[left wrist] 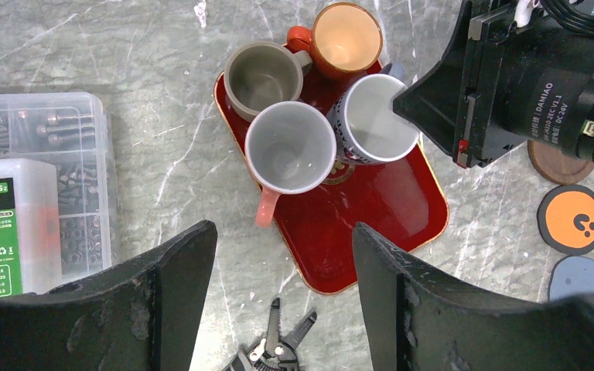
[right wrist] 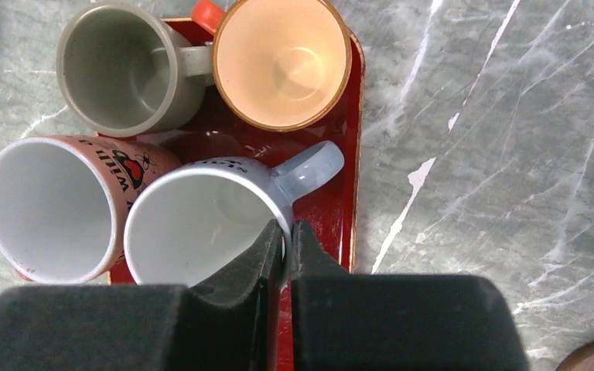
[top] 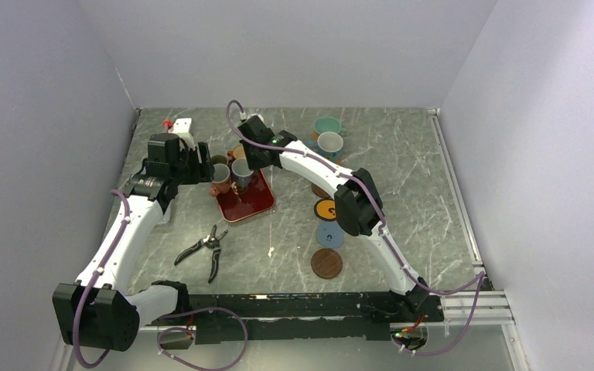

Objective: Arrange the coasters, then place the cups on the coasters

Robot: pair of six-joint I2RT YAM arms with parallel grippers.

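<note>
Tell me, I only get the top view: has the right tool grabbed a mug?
Observer: Yes, the right tool is shut on the rim of the grey-white mug, near its handle.
Operator: And the left tool?
Observer: The left tool is open and empty, facing the red tray.
Operator: Anything hidden under that arm?
Observer: A clear box of screws, near the tray.

Red rectangular tray (top: 254, 202) left of centre, mugs bunched at its far end; right gripper (top: 247, 163) at the grey-white mug (top: 241, 173). Teal mug (top: 327, 124) and blue mug (top: 330, 144) far right. Orange-faced black coaster (top: 326, 209), blue coaster (top: 329, 235) and dark brown coaster (top: 326, 263) line up right of the tray. Black-handled pliers (top: 207, 250) near-left.
</note>
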